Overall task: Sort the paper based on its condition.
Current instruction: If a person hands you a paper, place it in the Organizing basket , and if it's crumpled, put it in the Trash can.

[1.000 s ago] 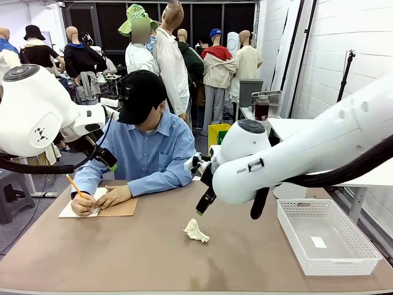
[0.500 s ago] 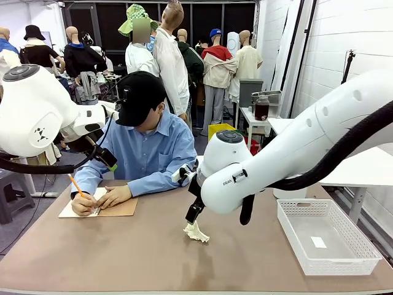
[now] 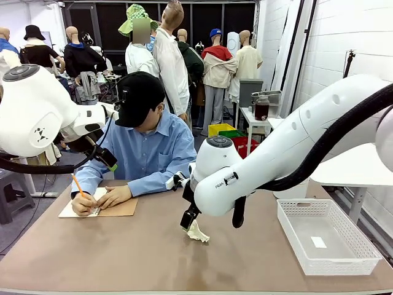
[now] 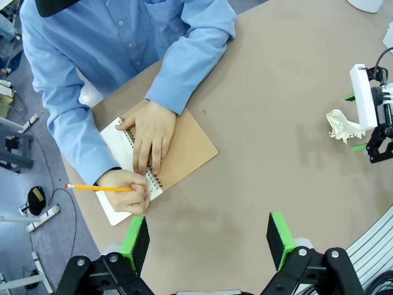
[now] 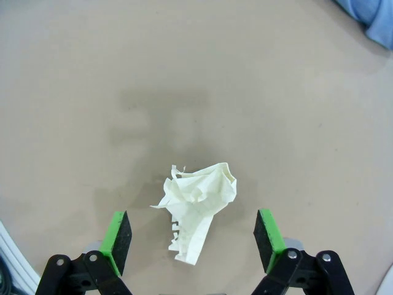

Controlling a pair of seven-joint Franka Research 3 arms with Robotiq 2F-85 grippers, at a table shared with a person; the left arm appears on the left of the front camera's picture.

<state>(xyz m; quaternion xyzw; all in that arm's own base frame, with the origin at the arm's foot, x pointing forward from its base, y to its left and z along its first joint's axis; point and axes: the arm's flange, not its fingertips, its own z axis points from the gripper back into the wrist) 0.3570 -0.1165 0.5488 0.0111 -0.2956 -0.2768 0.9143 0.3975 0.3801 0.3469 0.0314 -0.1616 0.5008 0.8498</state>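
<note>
Crumpled paper (image 5: pixel 199 209): a white sheet balled into a loose wad with ragged edges; it lay on the bare worktop (image 3: pixel 123 258) about midway between the left and right edges.
Right pincer (image 5: pixel 192 236): jaws wide apart and empty, poised right over the wad with one green pad on each side, neither one touching it.
Left pincer (image 4: pixel 207 241): jaws apart and empty, held high above the worktop's far-left part.
Basket (image 3: pixel 292 239): white mesh, at the right edge toward the near corner; a tiny white scrap (image 3: pixel 318 242) lay inside.
Person: at the far edge, writing with a pencil (image 3: pixel 76 184) in a spiral notebook (image 3: pixel 116 208), well apart from the wad.
Step in hand: judged to be the final descent and closing on the wad.
Doing it well: the wad sat slightly off-centre between the pads, so centring first would help; the pads should drop low enough to catch the bulk, not a loose flap.
Risk: a light wad can skid or spring free if one pad reaches it first.
</note>
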